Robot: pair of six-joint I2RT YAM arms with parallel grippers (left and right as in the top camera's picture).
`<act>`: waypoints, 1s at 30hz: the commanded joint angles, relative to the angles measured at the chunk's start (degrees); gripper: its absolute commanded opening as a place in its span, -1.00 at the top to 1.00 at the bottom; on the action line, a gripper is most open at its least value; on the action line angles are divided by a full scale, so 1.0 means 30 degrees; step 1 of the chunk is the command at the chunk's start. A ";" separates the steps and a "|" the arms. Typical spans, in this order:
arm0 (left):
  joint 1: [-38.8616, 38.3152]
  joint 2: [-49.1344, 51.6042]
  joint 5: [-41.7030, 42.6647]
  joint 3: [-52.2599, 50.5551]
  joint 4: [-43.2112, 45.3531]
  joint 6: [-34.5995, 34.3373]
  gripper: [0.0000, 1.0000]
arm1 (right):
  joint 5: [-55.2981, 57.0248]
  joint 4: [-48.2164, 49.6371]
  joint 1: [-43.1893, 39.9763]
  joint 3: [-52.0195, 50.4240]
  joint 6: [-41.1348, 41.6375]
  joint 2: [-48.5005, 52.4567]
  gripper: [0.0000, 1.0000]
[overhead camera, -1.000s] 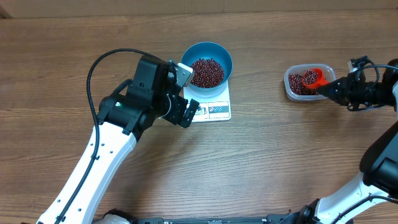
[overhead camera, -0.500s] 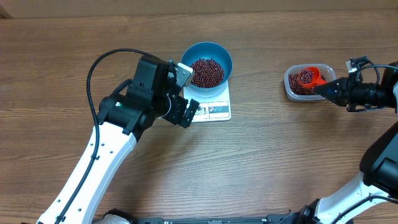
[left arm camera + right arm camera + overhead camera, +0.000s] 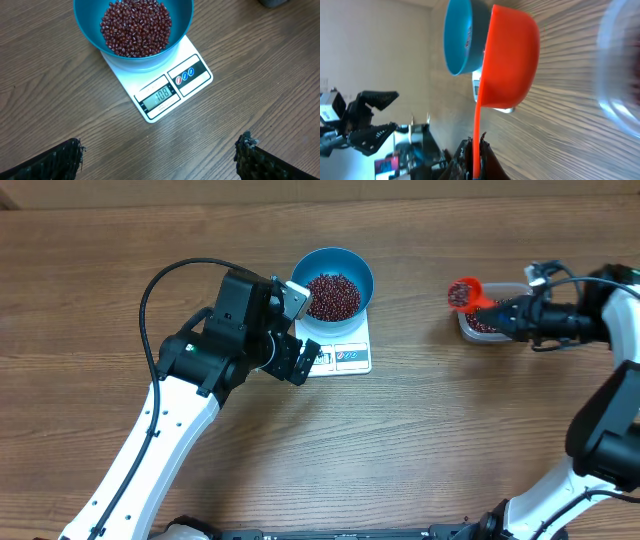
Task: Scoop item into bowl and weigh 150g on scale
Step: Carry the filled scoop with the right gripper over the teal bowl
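Note:
The blue bowl (image 3: pixel 356 262) stands on the white scale (image 3: pixel 350 358) and holds a heap of red-brown beans (image 3: pixel 332 295). In the left wrist view the bowl (image 3: pixel 85 20), the beans (image 3: pixel 135 25) and the scale (image 3: pixel 197 50) lie ahead, and the display reads 108. My left gripper (image 3: pixel 300 330) hovers open just left of the scale with nothing between its fingers (image 3: pixel 60 160). My right gripper (image 3: pixel 505 312) is shut on the handle of an orange scoop (image 3: pixel 463 293) loaded with beans, held in the air right of the bowl. The scoop (image 3: pixel 512 60) hangs to the right of the bowl (image 3: pixel 457 35).
A clear plastic tub (image 3: pixel 487 326) with more beans sits under the right gripper, blurred at the right edge (image 3: pixel 620 75) of the right wrist view. The left arm (image 3: pixel 190 395) stretches across the near-left table.
The right gripper lifted the loaded scoop out of the tub and carried it left. The left arm, bowl and scale stayed where they were.

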 commanded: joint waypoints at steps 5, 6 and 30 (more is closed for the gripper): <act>-0.0007 -0.0109 -0.0117 -0.0036 0.0073 -0.0248 -0.99 | -0.1392 0.0153 0.2324 0.1268 0.0087 0.0182 0.92; -0.0007 -0.0109 -0.0117 -0.0036 0.0073 -0.0248 -0.99 | -0.1392 0.0211 0.2543 0.1443 0.0306 0.0182 0.92; -0.0007 -0.0109 -0.0117 -0.0036 0.0073 -0.0248 -0.99 | 0.3810 0.5355 0.9617 0.5763 0.9173 0.0182 0.92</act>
